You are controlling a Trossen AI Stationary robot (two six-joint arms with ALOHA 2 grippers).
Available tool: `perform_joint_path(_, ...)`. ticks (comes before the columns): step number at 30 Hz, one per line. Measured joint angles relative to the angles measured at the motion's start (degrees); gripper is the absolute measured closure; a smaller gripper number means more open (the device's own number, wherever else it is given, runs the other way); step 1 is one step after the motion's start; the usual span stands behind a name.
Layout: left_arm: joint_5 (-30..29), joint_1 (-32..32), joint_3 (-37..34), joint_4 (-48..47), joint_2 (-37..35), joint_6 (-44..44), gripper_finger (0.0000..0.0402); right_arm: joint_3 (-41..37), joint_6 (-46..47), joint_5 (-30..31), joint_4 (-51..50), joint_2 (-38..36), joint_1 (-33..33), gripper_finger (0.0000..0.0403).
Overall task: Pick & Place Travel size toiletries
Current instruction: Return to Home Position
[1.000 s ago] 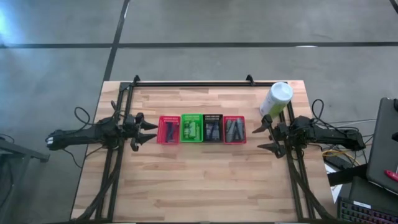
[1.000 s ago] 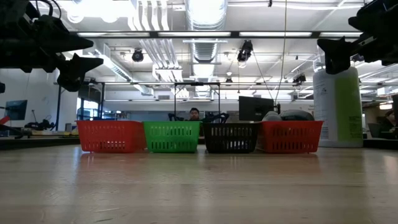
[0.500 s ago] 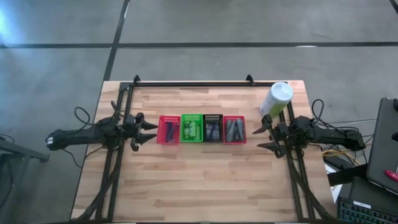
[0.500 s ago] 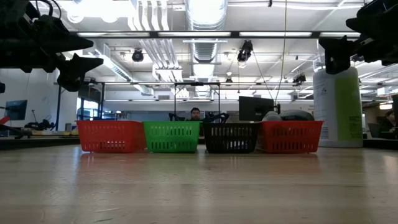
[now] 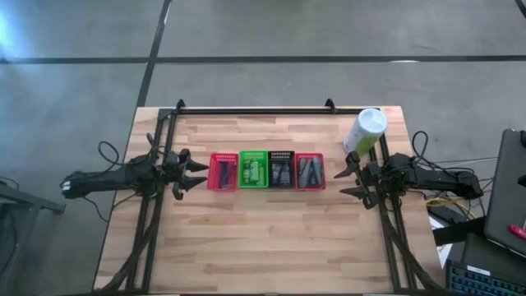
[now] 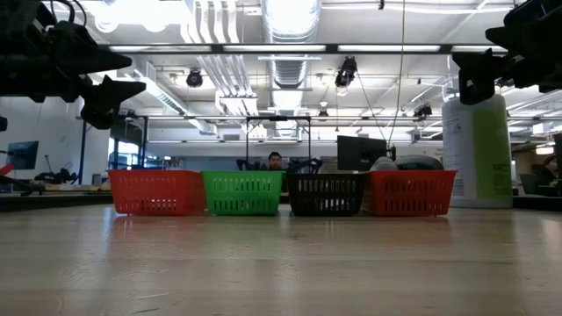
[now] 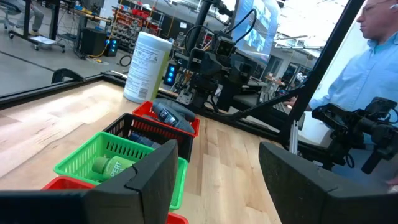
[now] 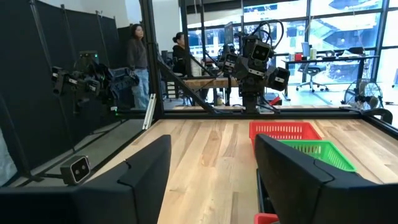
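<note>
Hands up and off the work: my left hand (image 5: 200,174) hovers over the left side of the desk (image 5: 271,238). Its fingers are spread wide with nothing between them, tips aimed at the basket row. My right hand (image 5: 342,183) hovers over the right side, just as wide and just as empty, facing the row from the other end. Near it, toward the desk corner, the tall white-and-green canister (image 5: 365,130) stands upright, apart from the baskets.

Between my 2 hands sit 4 mesh baskets, side by side and touching, in 1 straight line: left red basket (image 6: 156,193), green basket (image 6: 243,193), black basket (image 6: 325,195), right red basket (image 6: 410,193). All the toiletries (image 5: 254,171) I can find are inside baskets. Dark blue-purple pieces (image 5: 223,172) lie in the left red basket and bright green bottles (image 7: 107,167) in the green basket. Dark items (image 5: 281,173) lie in the black basket. Grey and dark bottles (image 7: 166,114) are piled in the right red basket, their tops showing above its rim from desk height.

Beyond the desk, my left wrist camera catches a person in a light blue shirt (image 7: 373,68). My right wrist camera catches 2 people (image 8: 138,56) standing beside a dark partition.
</note>
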Motion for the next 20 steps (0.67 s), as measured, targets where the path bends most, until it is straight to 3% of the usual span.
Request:
perform_joint_path(8,0.0,0.0,0.0,0.0,0.0,0.0,0.017,0.0,0.0,0.0,0.0,0.0,0.0,0.0183)
perform_joint_path(20,0.0,0.0,0.0,0.0,0.0,0.0,0.017,0.0,0.0,0.0,0.0,0.0,0.0,0.0147)
